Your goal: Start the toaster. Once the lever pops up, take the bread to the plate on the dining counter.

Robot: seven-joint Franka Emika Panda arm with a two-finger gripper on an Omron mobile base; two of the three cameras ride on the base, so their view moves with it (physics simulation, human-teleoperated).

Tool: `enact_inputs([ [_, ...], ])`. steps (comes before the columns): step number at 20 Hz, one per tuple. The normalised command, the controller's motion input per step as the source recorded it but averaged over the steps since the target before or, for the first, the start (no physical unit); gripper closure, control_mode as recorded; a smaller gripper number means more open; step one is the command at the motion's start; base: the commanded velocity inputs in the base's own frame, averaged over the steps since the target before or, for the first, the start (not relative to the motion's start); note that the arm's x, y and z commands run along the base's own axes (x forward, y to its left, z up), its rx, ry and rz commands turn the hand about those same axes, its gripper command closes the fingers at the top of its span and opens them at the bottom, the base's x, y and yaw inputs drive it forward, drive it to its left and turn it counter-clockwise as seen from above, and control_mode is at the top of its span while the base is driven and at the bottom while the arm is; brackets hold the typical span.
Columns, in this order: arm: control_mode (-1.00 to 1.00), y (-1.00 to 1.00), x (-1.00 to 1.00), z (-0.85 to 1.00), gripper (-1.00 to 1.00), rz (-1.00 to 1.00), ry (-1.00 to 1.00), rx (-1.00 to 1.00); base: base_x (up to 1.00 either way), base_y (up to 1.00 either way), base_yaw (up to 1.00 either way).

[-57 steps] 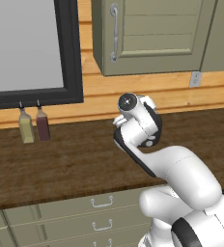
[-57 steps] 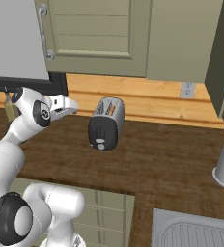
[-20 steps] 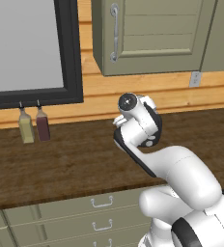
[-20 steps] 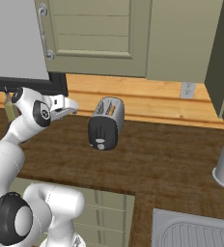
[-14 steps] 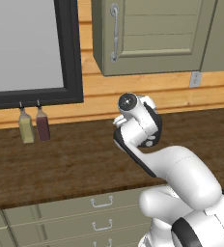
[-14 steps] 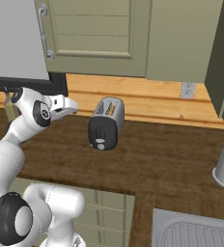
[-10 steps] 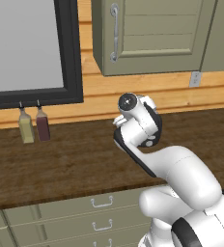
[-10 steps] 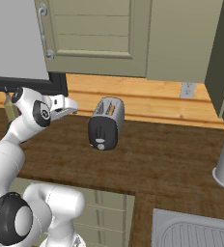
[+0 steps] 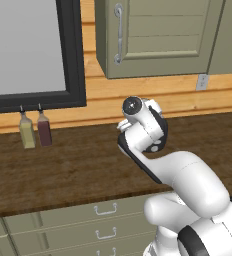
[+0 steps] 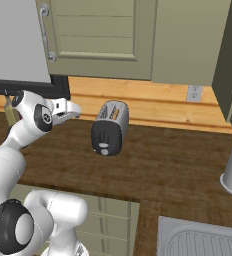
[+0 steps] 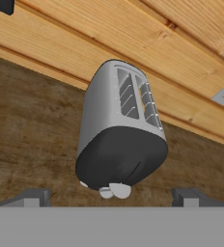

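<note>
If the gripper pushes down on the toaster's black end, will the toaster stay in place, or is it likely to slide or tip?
The toaster looks rigid, so it should not flex. It stands free on the smooth wood worktop, narrow and fairly tall, so a sideways push might slide or tip it. A straight downward press is probably safer. The open gripper is not touching it.

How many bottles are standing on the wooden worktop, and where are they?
2. Both stand side by side against the wooden wall, under the black-framed panel: the pale yellow bottle on the left and the dark red bottle to its right. Others may be hidden behind the arm.
</note>
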Motion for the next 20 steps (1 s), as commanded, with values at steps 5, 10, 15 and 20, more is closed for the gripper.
enact_inputs([
  [5,-1.0,0.0,0.0,0.0,-1.0,0.0,0.0,0.0,0.0,0.0,0.0],
  [10,-1.0,0.0,0.0,0.0,-1.0,0.0,0.0,0.0,0.0,0.0,0.0],
  [15,-1.0,0.0,0.0,0.0,-1.0,0.0,0.0,0.0,0.0,0.0,0.0],
  [20,-1.0,0.0,0.0,0.0,-1.0,0.0,0.0,0.0,0.0,0.0,0.0],
])
